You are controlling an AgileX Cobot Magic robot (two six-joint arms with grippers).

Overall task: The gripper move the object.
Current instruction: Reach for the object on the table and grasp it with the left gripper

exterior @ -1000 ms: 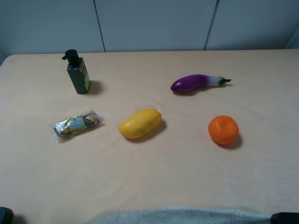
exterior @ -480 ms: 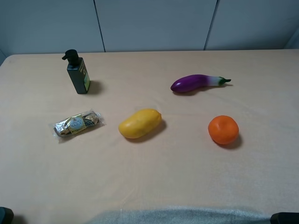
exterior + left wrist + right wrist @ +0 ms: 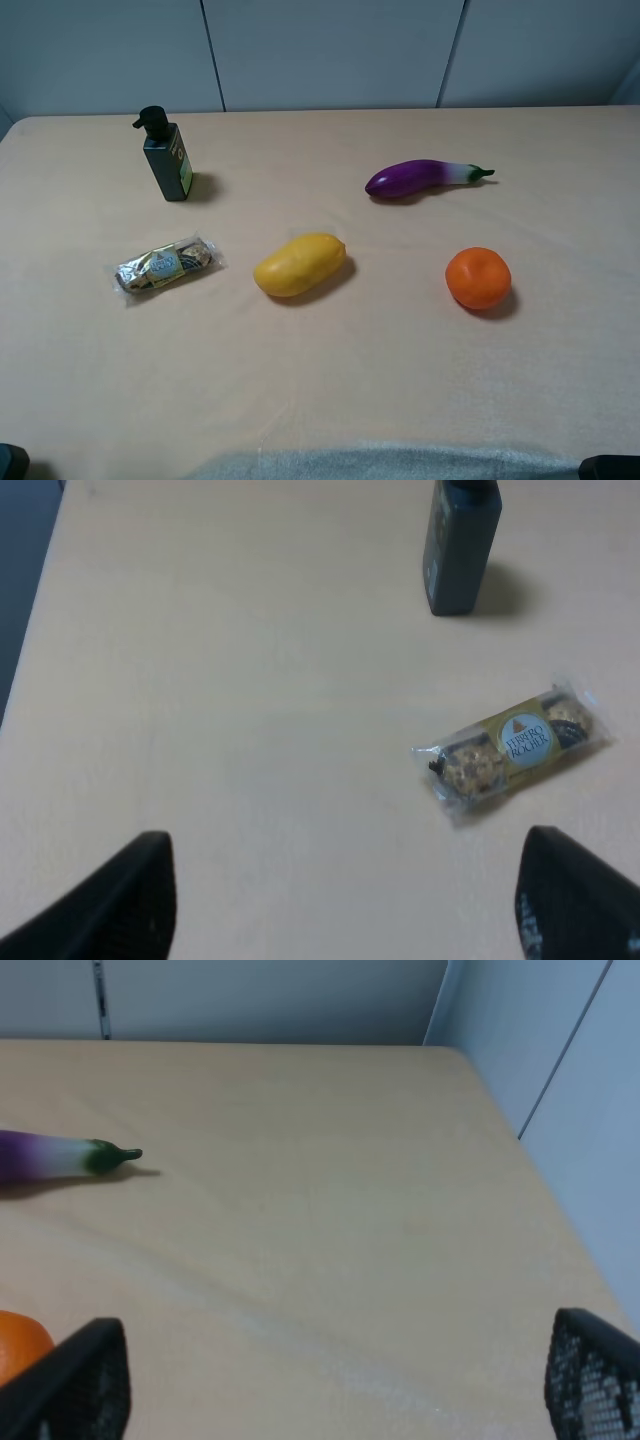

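The object, a boxy dark bottle with a black pump, stands upright on the smooth beige surface, well ahead of the left gripper's widely spread fingers. The right gripper's mesh-textured fingers are spread too.

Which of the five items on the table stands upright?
The dark pump bottle, far left; the chocolate pack, yellow fruit and eggplant lie on their sides, the orange is round.

The left gripper shows 2 plain matt black fingers with rounded tips and blurred edges. The right gripper shows 2 black fingers too, their inner faces covered in a fine grid of small squares, like mesh.
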